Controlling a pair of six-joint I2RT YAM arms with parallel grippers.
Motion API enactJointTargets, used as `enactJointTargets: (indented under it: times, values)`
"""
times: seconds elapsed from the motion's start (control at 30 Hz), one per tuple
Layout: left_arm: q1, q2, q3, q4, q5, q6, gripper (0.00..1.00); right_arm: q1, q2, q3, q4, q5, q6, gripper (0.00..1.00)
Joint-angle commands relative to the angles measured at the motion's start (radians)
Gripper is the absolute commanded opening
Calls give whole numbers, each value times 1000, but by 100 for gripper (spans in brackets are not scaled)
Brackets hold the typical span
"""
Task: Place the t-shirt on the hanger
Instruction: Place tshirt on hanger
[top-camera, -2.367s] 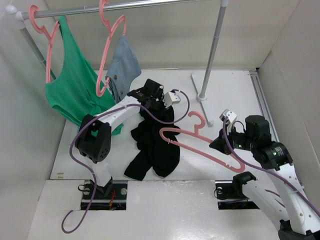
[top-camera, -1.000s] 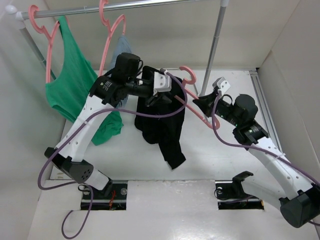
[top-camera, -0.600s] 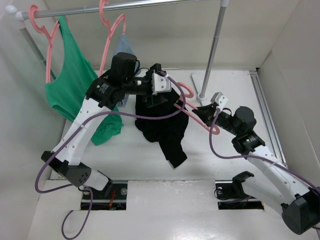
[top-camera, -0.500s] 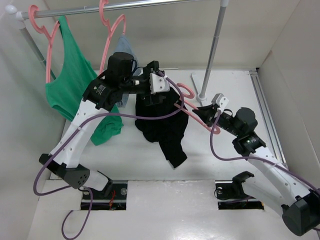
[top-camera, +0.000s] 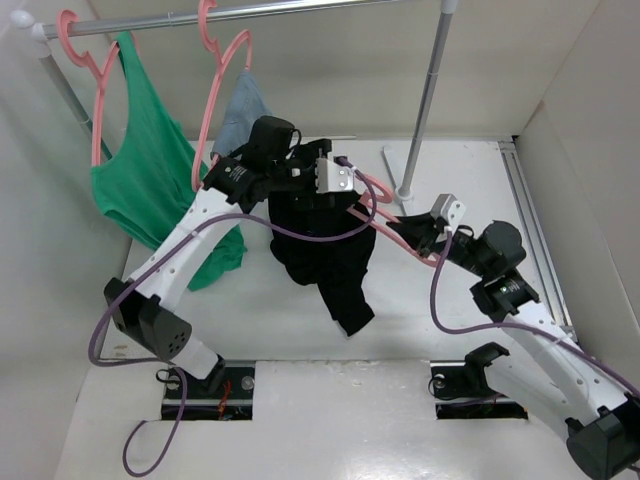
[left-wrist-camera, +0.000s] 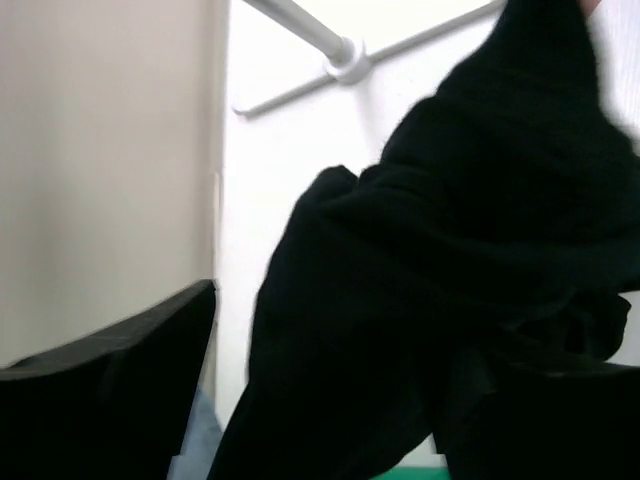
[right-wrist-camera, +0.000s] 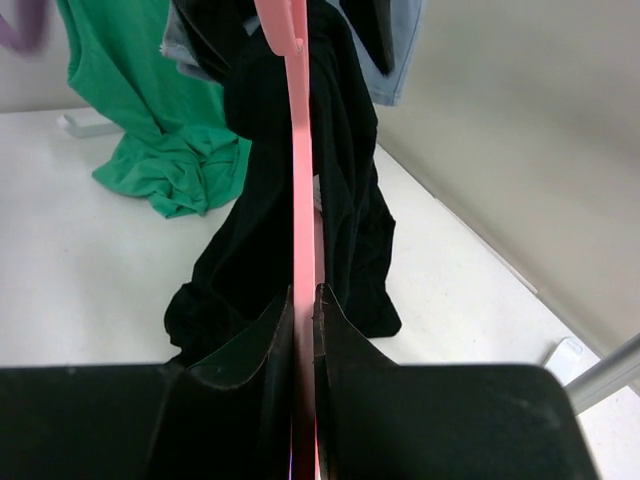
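Observation:
The black t-shirt (top-camera: 335, 260) hangs in a bunch above the table, its upper part draped at the inner end of the pink hanger (top-camera: 388, 208). My right gripper (top-camera: 408, 232) is shut on the hanger's bar; in the right wrist view the hanger (right-wrist-camera: 300, 150) runs straight out from my right gripper (right-wrist-camera: 303, 300) into the t-shirt (right-wrist-camera: 250, 230). My left gripper (top-camera: 322, 190) is at the top of the shirt. In the left wrist view my left gripper (left-wrist-camera: 330, 400) has its fingers (left-wrist-camera: 110, 390) wide apart, with the t-shirt (left-wrist-camera: 480, 200) filling the gap.
A metal rail (top-camera: 250, 10) crosses the back, with a post (top-camera: 425, 100) on a white base (top-camera: 405, 190). On the rail hang a green tank top (top-camera: 150, 170) and a grey-blue garment (top-camera: 245, 115), each on its own pink hanger. White walls close in left, back and right.
My left gripper let go of the cloth, its jaws spread, and it moved straight up. The right gripper raised the hanger a little, with the shirt still draped on it.

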Motion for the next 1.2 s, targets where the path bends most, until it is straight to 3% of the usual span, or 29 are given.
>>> enactJointTargets:
  times: [0.0, 0.03, 0.07, 0.13, 0.17, 0.3, 0.37, 0.43, 0.47, 0.53, 0.6, 0.7, 0.93, 1.17]
  values:
    - [10, 15, 31, -13, 4, 38, 67, -5, -30, 24, 117, -39, -12, 0]
    - [10, 25, 31, -60, 35, 52, 59, -5, -41, 24, 117, -30, -12, 0]
    - [10, 25, 31, -85, 52, 78, 36, -5, -41, 24, 117, -30, -12, 0]
    - [10, 36, 31, -135, 79, 78, 4, -5, -41, 24, 117, -10, -12, 0]
    - [10, 36, 31, -136, 92, 78, 0, -5, -41, 24, 117, -10, -23, 0]
    - [10, 36, 31, -116, 118, -20, 0, -5, -21, 24, 77, 80, -23, 0]
    - [10, 27, 31, -50, 129, -147, 0, -5, 12, 64, 43, 187, -23, 0]
    - [10, 15, 10, 8, 129, -256, 0, -5, 54, 139, -41, 267, -23, 21]
    - [10, 4, -5, 34, 112, -308, 0, -5, 68, 170, -73, 301, -23, 47]
    - [10, -5, -33, 94, 73, -431, 0, -5, 89, 228, -145, 364, -23, 63]
    - [10, -18, -53, 149, 22, -503, 0, -5, 89, 282, -173, 409, -14, 86]
    - [10, -37, -78, 198, -23, -621, 0, -5, 34, 291, -193, 464, 35, 98]
    - [10, -47, -98, 252, -68, -801, 0, 45, -44, 291, -308, 617, 117, 98]
    - [19, -18, -36, 301, -77, -898, 0, 180, 22, 233, -353, 671, 155, 85]
